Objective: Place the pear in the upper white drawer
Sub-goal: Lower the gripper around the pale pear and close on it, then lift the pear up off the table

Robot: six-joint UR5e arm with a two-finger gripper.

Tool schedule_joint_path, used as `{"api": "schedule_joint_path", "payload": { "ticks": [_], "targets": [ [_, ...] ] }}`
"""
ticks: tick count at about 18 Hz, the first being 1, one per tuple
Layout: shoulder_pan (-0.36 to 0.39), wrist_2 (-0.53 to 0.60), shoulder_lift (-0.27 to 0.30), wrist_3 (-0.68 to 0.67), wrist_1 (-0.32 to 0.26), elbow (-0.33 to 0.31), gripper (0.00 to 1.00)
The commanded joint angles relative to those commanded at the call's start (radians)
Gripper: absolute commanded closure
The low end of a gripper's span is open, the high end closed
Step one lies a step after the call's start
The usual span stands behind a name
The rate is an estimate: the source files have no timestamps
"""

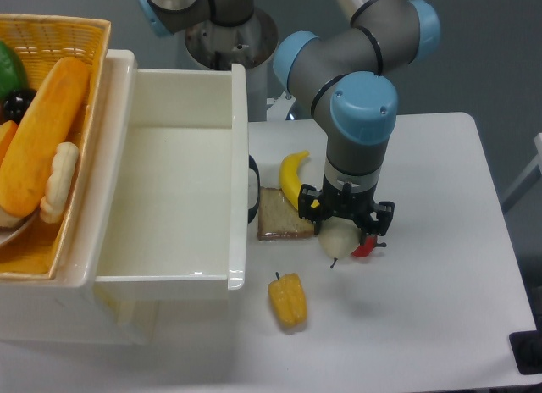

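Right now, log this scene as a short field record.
gripper: above the table, clamped on the pear
pear: held above table, right of the bread slice
upper white drawer: open, inside bare
banana: behind the bread
bell pepper: table front, near drawer corner
basket: left, holds food items

The gripper [342,229] hangs over the white worktop [440,266], its fingers [308,203] closed around the pale pear [337,239], stem pointing down. A red object [365,249] peeks out beside it. Left lie a banana [292,176], bread slice [281,215], yellow-orange pepper [288,300] and the open upper white drawer [182,198], beside a woven basket [51,37].
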Motion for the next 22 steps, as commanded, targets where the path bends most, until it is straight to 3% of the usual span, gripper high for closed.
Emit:
{"api": "schedule_joint_path", "payload": {
  "ticks": [12,22],
  "targets": [
    [0.011,-0.02,0.026,-0.014,-0.015,-0.005,0.47],
    [0.046,-0.141,0.107,-0.095,-0.123,0.005,0.47]
  ]
}}
